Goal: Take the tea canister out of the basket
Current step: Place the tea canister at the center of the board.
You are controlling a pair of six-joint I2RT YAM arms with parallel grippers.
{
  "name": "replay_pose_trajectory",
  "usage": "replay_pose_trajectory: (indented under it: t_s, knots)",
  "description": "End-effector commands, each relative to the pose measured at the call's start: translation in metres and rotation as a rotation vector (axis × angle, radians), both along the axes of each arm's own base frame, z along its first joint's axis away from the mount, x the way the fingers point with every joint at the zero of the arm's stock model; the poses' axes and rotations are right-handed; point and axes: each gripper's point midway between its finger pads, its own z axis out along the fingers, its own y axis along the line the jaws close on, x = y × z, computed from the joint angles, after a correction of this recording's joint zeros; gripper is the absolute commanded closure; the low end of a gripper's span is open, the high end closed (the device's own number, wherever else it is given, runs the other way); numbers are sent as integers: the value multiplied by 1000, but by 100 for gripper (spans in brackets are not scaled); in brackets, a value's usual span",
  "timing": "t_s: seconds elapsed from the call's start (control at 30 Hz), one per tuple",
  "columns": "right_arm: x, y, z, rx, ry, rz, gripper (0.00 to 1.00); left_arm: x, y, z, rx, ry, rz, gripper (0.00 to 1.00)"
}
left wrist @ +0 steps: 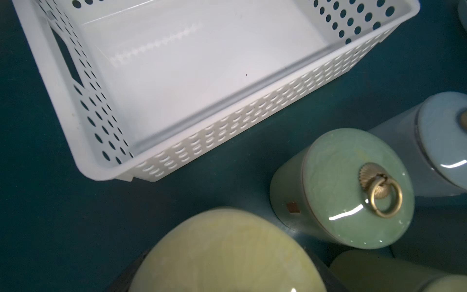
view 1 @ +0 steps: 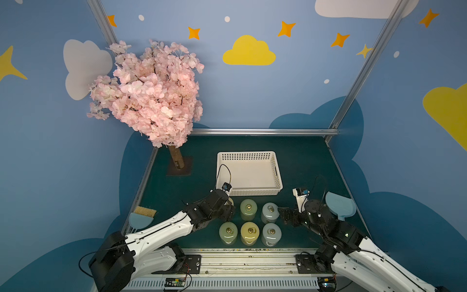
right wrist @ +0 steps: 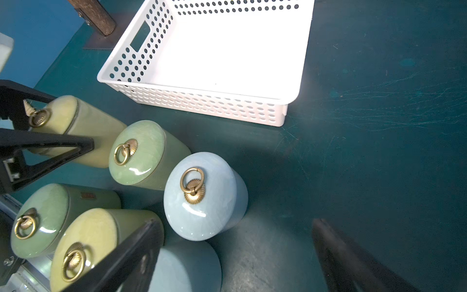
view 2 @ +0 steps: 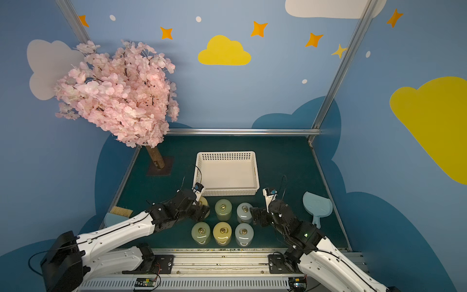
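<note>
Fingers (right wrist: 50,145) of left gripper (view 1: 228,211) clamp yellow canister (right wrist: 83,126); right gripper (view 1: 283,215) gapes wide.

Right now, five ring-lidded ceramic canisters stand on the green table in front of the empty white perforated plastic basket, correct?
No: six ring-lidded ceramic canisters, not five, stand on the green table in front of the empty white perforated plastic basket. Both top views show two rows of three, one partly under the left arm.
</note>
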Motion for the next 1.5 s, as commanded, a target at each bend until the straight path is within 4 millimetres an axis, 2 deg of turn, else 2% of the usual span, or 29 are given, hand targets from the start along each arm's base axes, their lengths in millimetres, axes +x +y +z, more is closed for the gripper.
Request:
replay_pose_trajectory:
  t_s: [0.0,0.67,1.13,1.37,1.47]
  knots:
    - [3,-2,11,2,-25,-11,1,15,-14,22,-71,-83,2,47]
    - [2,-4,12,2,-32,-15,2,18,-16,-2,-28,-53,2,48]
    - [3,-4,13,3,-32,-17,1,16,-17,-13,-9,-38,-3,47]
    - [2,-4,14,6,-34,-16,1,16,-16,-16,2,-34,1,44]
    - [2,-4,14,6,-34,-17,1,15,-18,-17,3,-27,-1,36]
